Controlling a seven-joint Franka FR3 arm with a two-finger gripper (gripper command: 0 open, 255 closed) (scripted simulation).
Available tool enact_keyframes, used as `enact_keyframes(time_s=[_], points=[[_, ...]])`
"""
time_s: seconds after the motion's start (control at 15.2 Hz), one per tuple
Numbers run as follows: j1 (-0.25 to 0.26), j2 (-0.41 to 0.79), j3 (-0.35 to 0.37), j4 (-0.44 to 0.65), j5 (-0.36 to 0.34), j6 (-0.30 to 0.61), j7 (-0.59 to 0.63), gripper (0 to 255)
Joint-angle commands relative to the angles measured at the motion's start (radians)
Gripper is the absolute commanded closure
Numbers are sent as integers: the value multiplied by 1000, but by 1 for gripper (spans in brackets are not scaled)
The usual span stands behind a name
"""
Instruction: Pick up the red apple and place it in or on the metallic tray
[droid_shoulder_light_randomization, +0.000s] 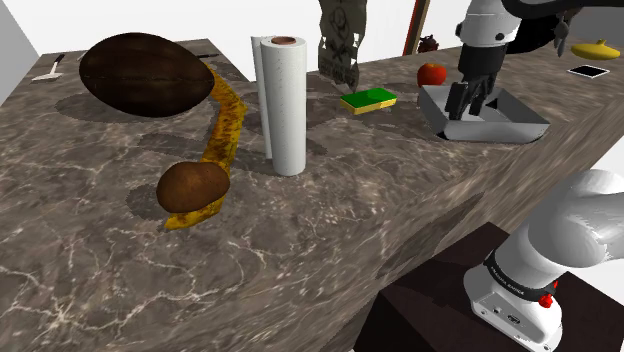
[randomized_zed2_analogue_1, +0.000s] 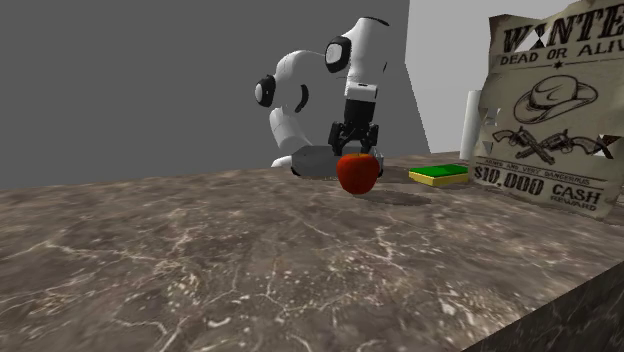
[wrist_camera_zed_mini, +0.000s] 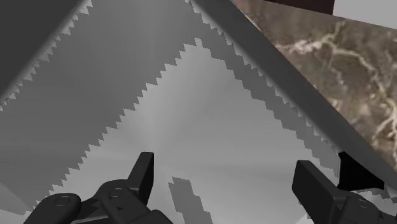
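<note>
Shoulder view puts the apple (droid_shoulder_light_randomization: 432, 73) on the table (droid_shoulder_light_randomization: 350, 230), just beside the tray (droid_shoulder_light_randomization: 520, 118) on the side away from the stand and near the table's far edge. So, as I judge it, nothing of the task is done yet: both the pick and the placing are left.

The end effector (droid_shoulder_light_randomization: 467, 108) hangs low over the tray. In the wrist view it (wrist_camera_zed_mini: 226, 172) is wide open with nothing between its fingers, and the tray's bare grey floor (wrist_camera_zed_mini: 191, 95) lies below.

From the second exterior view, the apple (randomized_zed2_analogue_1: 357, 172) stands in front of the end effector (randomized_zed2_analogue_1: 355, 140), upright, with bare table all around it on that side.

Room looks fair. The green and yellow sponge (droid_shoulder_light_randomization: 368, 99) lies apart from the apple towards the shoulder view's left, and the poster (droid_shoulder_light_randomization: 340, 40) stands farther that way along the far edge. The tray's raised wall is the nearest obstacle, so the end effector will probably need to rise over it, going and coming back.
</note>
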Motion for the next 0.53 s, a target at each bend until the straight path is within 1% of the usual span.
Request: enact_keyframes(time_s=[0.0, 0.46], points=[[0, 0, 0, 0, 0, 0, 0, 0], [-55, 163, -74, 149, -46, 116, -17, 0]])
